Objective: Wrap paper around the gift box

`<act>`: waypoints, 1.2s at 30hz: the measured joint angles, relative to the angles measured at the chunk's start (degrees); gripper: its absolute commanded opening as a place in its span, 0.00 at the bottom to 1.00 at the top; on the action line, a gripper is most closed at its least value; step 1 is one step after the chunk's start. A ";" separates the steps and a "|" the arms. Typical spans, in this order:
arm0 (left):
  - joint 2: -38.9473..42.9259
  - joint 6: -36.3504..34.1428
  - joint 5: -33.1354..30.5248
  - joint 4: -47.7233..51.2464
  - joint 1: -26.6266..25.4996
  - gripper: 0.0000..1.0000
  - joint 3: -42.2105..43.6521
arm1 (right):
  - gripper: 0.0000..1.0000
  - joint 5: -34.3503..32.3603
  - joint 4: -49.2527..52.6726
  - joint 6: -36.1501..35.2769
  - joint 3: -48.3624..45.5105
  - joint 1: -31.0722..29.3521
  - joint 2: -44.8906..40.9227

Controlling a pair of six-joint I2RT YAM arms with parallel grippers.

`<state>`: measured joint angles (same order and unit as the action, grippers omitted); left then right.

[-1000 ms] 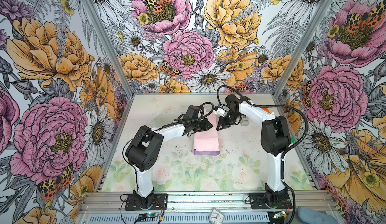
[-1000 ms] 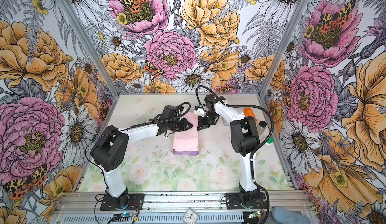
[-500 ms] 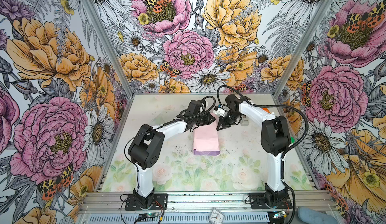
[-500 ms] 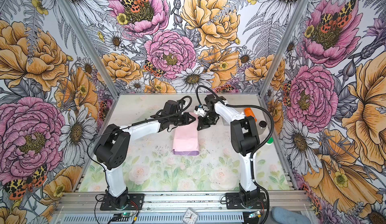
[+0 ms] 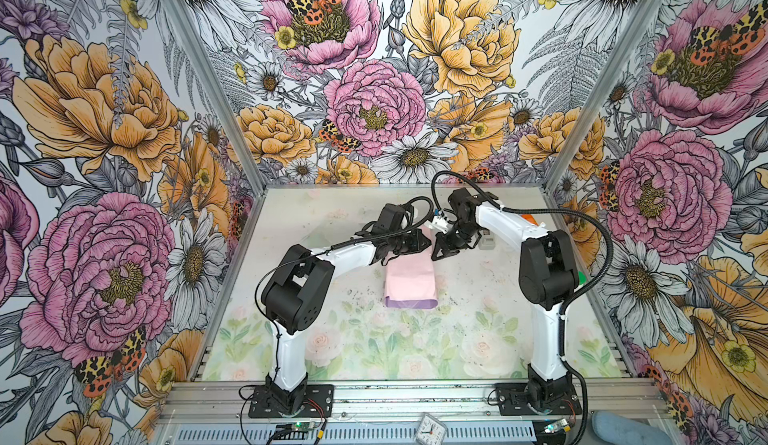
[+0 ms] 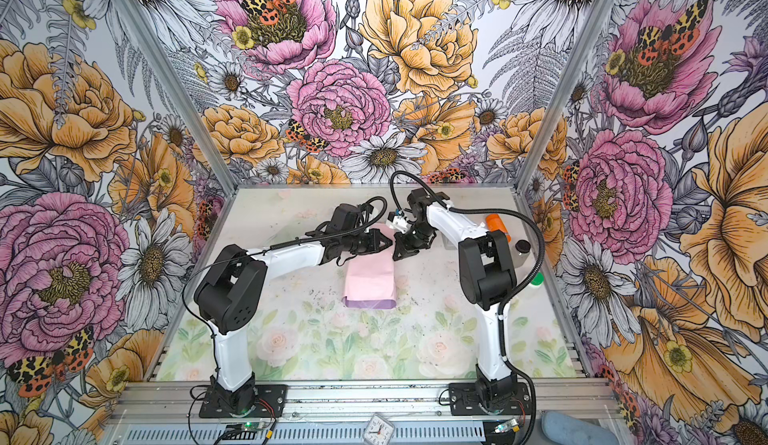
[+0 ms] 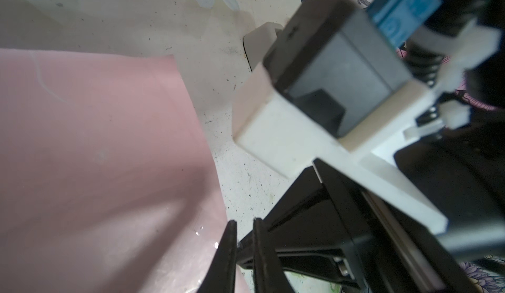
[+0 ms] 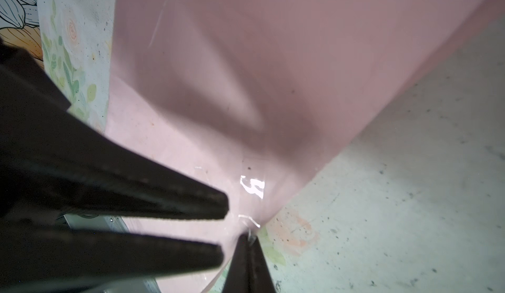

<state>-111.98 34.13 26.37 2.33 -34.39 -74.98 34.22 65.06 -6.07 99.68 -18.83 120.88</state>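
Although the gift box was hidden from every view, it was judged to lie inside the paper [image 5: 409, 283], which was folded into a pale pink parcel at the middle of the counter [image 5: 374, 351], its lilac face showing only along the near edge. Nothing was seen pinning that near end down.

At the parcel's far end the two hands were crowded together, almost touching. The left hand [image 5: 424, 242] was held over the pink face with its fingers [image 8: 213, 204] parted by a narrow gap, and nothing was made out between them. The right hand [image 5: 436, 254] was closed tight at the far right corner of the paper, beside a glint taken to be clear tape [image 8: 252, 186]. Whether paper, tape or neither was pinched could not be told. Beyond the hands, the grey tape dispenser [image 5: 486, 242] was seen toward the back of the counter.

Several hazards were judged likely. The thin sheet could be torn or creased if the corner were dragged by the closed hand, and the unpinned parcel could be slid along the counter by the same pull. The tape could be carried off on a finger, and the flap lifted with it. A knock between the hands could be caused by the slightest misjudged move.
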 measured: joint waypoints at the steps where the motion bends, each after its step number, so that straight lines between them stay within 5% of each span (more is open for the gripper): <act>1: -0.17 -0.02 0.00 0.02 0.00 0.15 0.00 | 0.00 0.00 -0.02 0.00 -0.04 0.00 0.00; 12: -1.73 -0.20 -1.14 0.57 0.00 0.14 0.33 | 0.00 -0.22 -0.02 0.00 -0.13 0.04 0.00; 17: -1.66 -0.22 -1.25 -0.72 0.00 0.13 1.09 | 0.14 -0.22 -0.22 -0.11 -0.70 0.35 -0.35; 36: -1.60 -0.28 -1.25 -1.44 -0.02 0.13 1.57 | 0.21 -2.49 0.07 -0.42 -4.70 1.95 -1.90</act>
<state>-113.58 33.85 25.12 0.89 -34.41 -73.41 31.73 65.12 -6.48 94.98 -16.88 118.98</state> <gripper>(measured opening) 0.129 0.179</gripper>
